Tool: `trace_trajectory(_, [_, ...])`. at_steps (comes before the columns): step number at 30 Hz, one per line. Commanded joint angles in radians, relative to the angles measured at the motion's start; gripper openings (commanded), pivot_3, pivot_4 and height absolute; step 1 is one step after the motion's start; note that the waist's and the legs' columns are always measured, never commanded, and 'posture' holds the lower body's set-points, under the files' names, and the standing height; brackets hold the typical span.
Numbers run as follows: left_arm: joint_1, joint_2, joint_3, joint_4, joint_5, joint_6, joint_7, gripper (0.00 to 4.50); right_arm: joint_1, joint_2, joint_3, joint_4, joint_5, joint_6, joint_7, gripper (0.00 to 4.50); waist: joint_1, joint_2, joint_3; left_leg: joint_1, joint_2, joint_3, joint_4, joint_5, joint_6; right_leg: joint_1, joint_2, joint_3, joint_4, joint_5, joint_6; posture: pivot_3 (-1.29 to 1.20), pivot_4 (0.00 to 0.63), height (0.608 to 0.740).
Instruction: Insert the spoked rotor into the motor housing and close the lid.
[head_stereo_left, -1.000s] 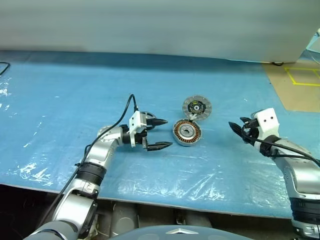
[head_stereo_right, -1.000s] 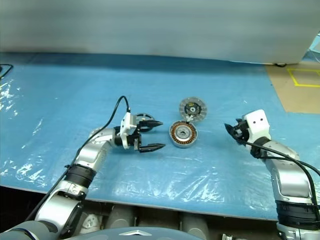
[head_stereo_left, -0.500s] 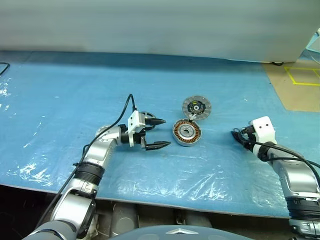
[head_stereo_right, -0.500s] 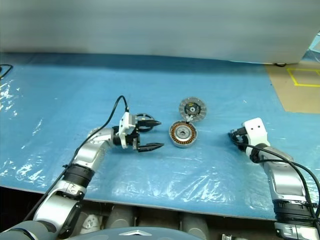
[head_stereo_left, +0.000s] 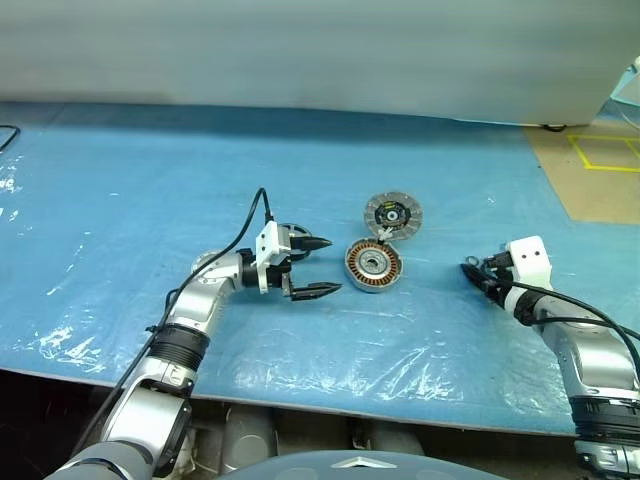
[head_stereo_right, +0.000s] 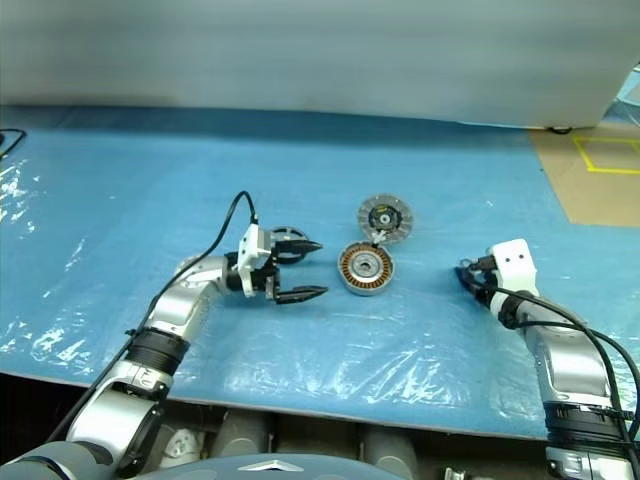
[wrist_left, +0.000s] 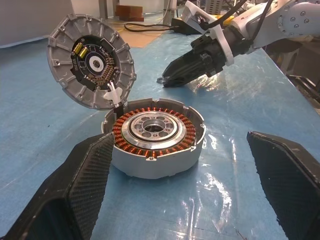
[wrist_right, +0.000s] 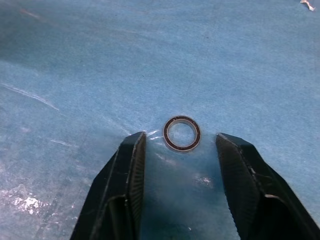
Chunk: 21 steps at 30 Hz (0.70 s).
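Not much is done, I think. The motor housing (head_stereo_left: 374, 264) sits in the middle of the worktop (head_stereo_left: 150, 200), and the lid (head_stereo_left: 393, 214) is tipped up at its far edge. The spoked rotor (head_stereo_left: 290, 233) lies left of the housing, not inserted, beside the wide-open left tool (head_stereo_left: 335, 265). The right tool (wrist_right: 180, 137) is open around a small ring (wrist_right: 182, 133).

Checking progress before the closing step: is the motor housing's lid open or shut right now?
Open. The lid stands tilted up at the edge of the motor housing, ribbed face showing, leaving the copper windings uncovered.
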Motion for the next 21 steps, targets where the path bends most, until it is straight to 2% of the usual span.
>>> trace_trajectory(1, [-0.004,0.005,0.001,-0.035,-0.005,-0.003,0.001,4.5,-0.001,0.004,-0.001,0.029,0.001,0.02,-0.007,1.12,0.001,0.0,0.0,0.0,0.0,0.0,0.0,0.0,0.0,0.0,0.0,0.0,0.0,0.0,0.0,0.0,0.15,0.74])
trace_trajectory(2, [-0.005,0.006,0.001,-0.034,-0.005,-0.004,0.001,4.5,-0.003,0.004,0.0,0.032,0.0,0.02,-0.007,0.75,0.001,0.0,0.0,0.0,0.0,0.0,0.0,0.0,0.0,0.0,0.0,0.0,0.0,0.0,0.0,0.0,0.15,0.74])
trace_trajectory(3, [-0.005,0.007,0.002,-0.033,-0.005,-0.004,0.001,4.5,-0.003,0.004,0.001,0.033,0.0,0.02,-0.007,0.67,0.001,0.0,0.0,0.0,0.0,0.0,0.0,0.0,0.0,0.0,0.0,0.0,0.0,0.0,0.0,0.0,0.15,0.74])
trace_trajectory(9, [-0.004,0.012,0.002,-0.036,-0.005,-0.005,0.005,4.5,-0.01,0.01,-0.008,0.001,0.017,-0.001,0.005,0.67,0.001,0.0,0.0,0.0,0.0,0.0,0.0,0.0,0.0,0.0,0.0,0.0,-0.001,0.0,0.0,0.0,0.15,0.74])
trace_trajectory(14, [-0.01,0.016,0.007,-0.03,-0.009,-0.004,0.001,4.5,-0.008,0.001,-0.02,-0.128,0.103,-0.015,0.093,0.67,0.0,0.002,0.0,-0.001,0.0,0.0,-0.001,0.0,0.0,-0.001,0.0,0.0,-0.001,0.0,0.0,0.0,0.15,0.74])
trace_trajectory(18, [-0.018,0.024,0.014,-0.017,-0.02,-0.001,-0.02,4.5,0.076,-0.113,0.06,-0.363,0.193,0.047,0.285,0.67,0.004,0.004,0.0,-0.002,0.0,0.0,-0.003,0.0,0.0,0.0,0.0,-0.001,-0.005,0.0,0.0,0.0,0.15,0.74])
trace_trajectory(21, [-0.024,0.027,0.015,-0.006,-0.022,-0.005,-0.031,4.5,0.063,-0.157,0.095,-0.461,0.251,0.116,0.318,0.67,0.004,0.004,0.0,-0.002,0.001,-0.001,-0.005,0.0,0.0,0.001,0.0,-0.003,-0.009,0.0,0.001,0.0,0.15,0.74])
